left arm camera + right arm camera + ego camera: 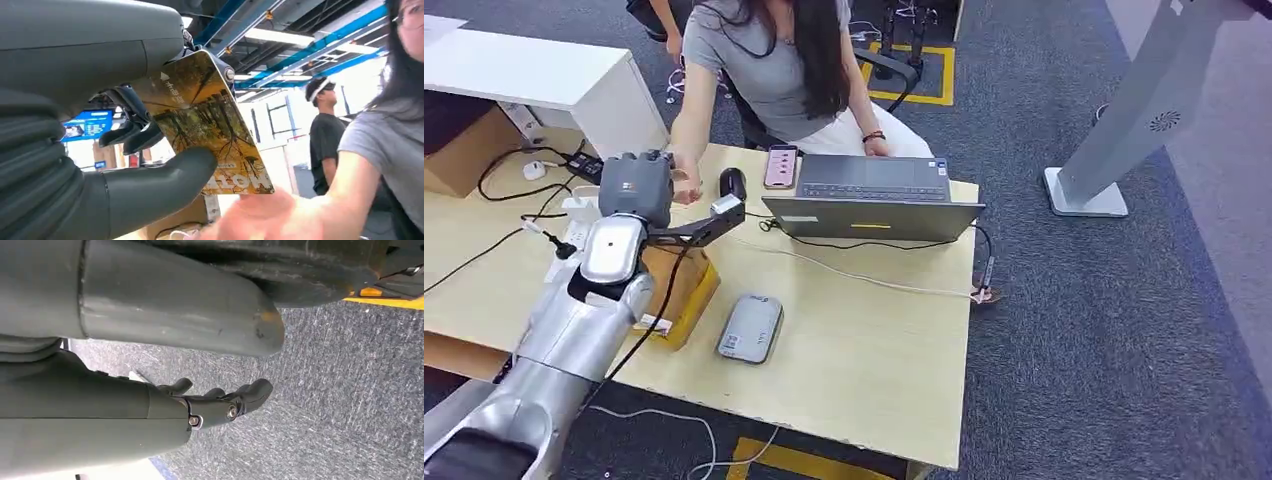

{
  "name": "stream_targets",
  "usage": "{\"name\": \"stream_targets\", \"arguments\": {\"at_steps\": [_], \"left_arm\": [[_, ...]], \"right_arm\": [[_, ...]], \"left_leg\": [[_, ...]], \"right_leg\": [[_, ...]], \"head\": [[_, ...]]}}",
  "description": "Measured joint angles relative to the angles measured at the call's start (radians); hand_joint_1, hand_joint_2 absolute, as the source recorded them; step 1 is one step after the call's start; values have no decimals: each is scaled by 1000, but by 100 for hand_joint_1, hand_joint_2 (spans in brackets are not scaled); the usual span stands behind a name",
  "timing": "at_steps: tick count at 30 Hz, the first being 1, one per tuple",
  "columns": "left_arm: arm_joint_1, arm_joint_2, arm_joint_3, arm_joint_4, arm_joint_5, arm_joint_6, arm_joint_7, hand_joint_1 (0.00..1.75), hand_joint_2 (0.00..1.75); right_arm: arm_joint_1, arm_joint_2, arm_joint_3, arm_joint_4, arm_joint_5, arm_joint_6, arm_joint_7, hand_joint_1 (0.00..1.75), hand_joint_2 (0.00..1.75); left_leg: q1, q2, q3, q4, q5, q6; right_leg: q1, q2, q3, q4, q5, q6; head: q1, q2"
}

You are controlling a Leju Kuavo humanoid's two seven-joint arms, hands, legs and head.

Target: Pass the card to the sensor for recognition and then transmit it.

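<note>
My left hand (636,188) is raised over the back left part of the wooden table (864,340). In the left wrist view it pinches a card (210,120) printed with yellow autumn trees between the thumb (160,187) and the dark fingers (131,131). A person's hand (265,217) reaches up just below the card's free corner; whether it touches the card I cannot tell. A grey flat sensor device (750,328) lies on the table to the right of my arm. My right hand (215,405) hangs over the carpet, fingers loosely apart, holding nothing.
A person in a grey shirt (769,60) sits behind the table at an open laptop (872,200), with a phone (780,166) and a mouse (733,182) beside it. A yellow box (682,290) stands under my left forearm. Cables run across the table.
</note>
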Motion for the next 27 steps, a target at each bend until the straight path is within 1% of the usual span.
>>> {"name": "stream_targets", "arguments": {"at_steps": [5, 6, 7, 12, 18, 22, 25, 27], "left_arm": [[-10, -2, 7, 32, 2, 2, -10, 175, 175], [-10, -2, 8, 37, 2, 2, -10, 54, 175], [-11, -2, 10, 41, 2, 2, -11, 0, 175], [-10, -3, 14, 54, -1, 29, -21, 0, 175], [-10, -4, 15, 64, 1, 32, -27, 0, 175], [8, -19, 18, 62, 58, 66, -83, 0, 175], [49, -26, 19, 30, 96, 92, -114, 0, 175], [108, -29, 20, -22, 135, 119, -148, 0, 175]], "right_arm": [[0, 0, 0, 0, 4, 2, -8, 0, 0], [0, 0, 0, 0, 4, 0, -10, 0, 0], [0, 0, 0, 0, 4, 0, -11, 0, 0], [-1, 0, 0, 0, 2, -4, -6, 0, 0], [-1, 0, 0, -2, -1, -4, 1, 0, 0], [-1, 0, 0, -2, -11, -2, 3, 0, 0], [-1, 0, 0, -3, -17, 0, 3, 0, 0], [-1, 0, 0, -4, -20, -3, -5, 0, 0]], "left_leg": [[0, 0, 0, 0, 0, 0], [0, 0, 0, 0, 0, 0], [0, 0, 0, 0, 0, 0], [0, 0, 0, 0, 0, 0], [0, 0, 0, 0, 0, 0], [0, 0, 0, 0, 0, 0], [0, 1, 0, 0, 0, 0], [0, 1, -1, 0, 0, 0]], "right_leg": [[0, 0, 0, 0, 0, 0], [0, 0, 0, 0, 0, 0], [0, 0, 0, 0, 0, 0], [0, 0, 0, 0, 0, 0], [0, 0, 0, 0, 0, 0], [0, 0, 0, 0, 0, 0], [0, 1, 0, 0, 0, 0], [0, 1, 0, 0, 0, 0]], "head": [[0, 0], [0, 0], [0, 0], [0, 0], [0, 0], [0, 0], [0, 0], [0, 0]]}}
